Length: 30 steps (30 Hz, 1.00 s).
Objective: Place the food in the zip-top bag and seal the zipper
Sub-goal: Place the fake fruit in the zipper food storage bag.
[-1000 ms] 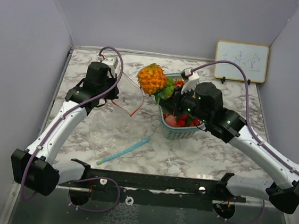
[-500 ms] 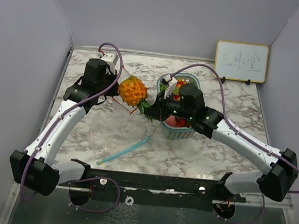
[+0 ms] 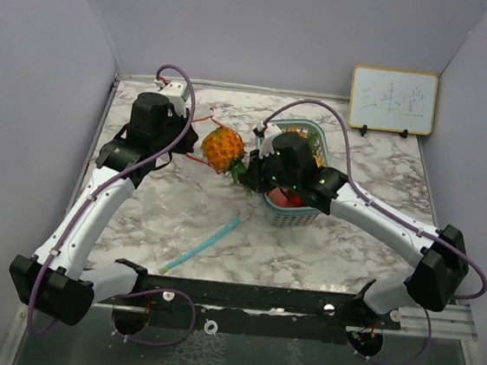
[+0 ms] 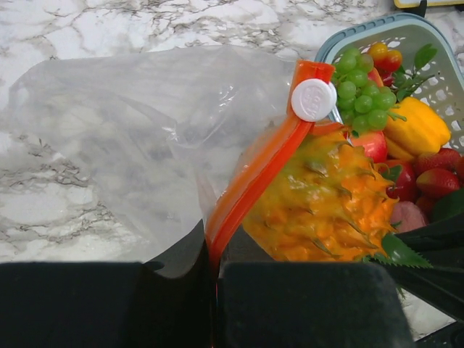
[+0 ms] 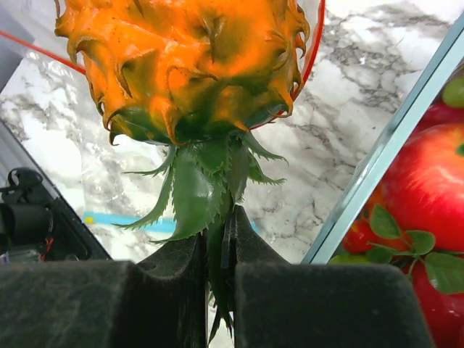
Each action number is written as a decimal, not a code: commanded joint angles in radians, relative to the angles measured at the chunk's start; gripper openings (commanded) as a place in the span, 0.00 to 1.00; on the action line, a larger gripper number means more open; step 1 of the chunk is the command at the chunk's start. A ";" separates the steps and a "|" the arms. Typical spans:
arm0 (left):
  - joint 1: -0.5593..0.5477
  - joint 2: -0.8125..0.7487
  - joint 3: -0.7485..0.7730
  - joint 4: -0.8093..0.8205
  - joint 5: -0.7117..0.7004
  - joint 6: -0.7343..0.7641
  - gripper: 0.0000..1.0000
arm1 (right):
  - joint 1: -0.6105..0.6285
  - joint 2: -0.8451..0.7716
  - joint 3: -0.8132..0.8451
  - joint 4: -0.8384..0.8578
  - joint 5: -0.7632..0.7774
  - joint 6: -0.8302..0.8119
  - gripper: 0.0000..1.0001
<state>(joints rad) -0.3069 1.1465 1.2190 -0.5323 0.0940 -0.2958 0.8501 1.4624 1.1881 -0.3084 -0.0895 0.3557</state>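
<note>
Pineapple point(image 5: 188, 65) spiky orange, green leaves point(image 5: 196, 188) pinched in right claw point(image 5: 221, 250); left claw point(image 4: 214, 272) clenched on bag point(image 4: 109, 145) zipper edge.

Top view: even, soft overhead light, medium bright. Faint diffuse shadows under the arms on the white-grey marbled surface point(image 3: 179, 219); bottom strip dimmer.

Left wrist view: bright, marble nearly washed out at the top. Soft sheen on the clear plastic zip-top bag with orange zipper strip point(image 4: 130, 138). Black padded left end effector point(image 4: 214, 272) underexposed and blurred.

Right wrist view: spiky orange toy pineapple with green leaves point(image 5: 188, 65) fairly sharp, small glossy highlights. Black padded right end effector point(image 5: 220, 272) dark and soft. Glossy red toy apple point(image 5: 428, 181) slightly out of focus.
</note>
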 commanded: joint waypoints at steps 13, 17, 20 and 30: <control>0.003 0.028 0.066 0.005 0.029 0.097 0.00 | 0.073 0.254 0.489 -0.486 0.149 -0.152 0.01; 0.002 0.022 0.065 0.012 -0.016 0.111 0.00 | 0.085 0.261 0.510 -0.522 0.131 -0.175 0.01; 0.001 0.026 0.061 0.034 0.037 0.110 0.00 | 0.097 0.288 0.562 -0.553 0.123 -0.180 0.01; -0.055 -0.008 -0.022 0.069 0.116 0.088 0.00 | 0.098 0.396 0.798 -0.589 0.177 -0.082 0.10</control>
<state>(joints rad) -0.3347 1.1725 1.2400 -0.4808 0.1627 -0.1997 0.9451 1.8240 1.8786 -0.9184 0.0620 0.2199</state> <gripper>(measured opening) 0.011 0.088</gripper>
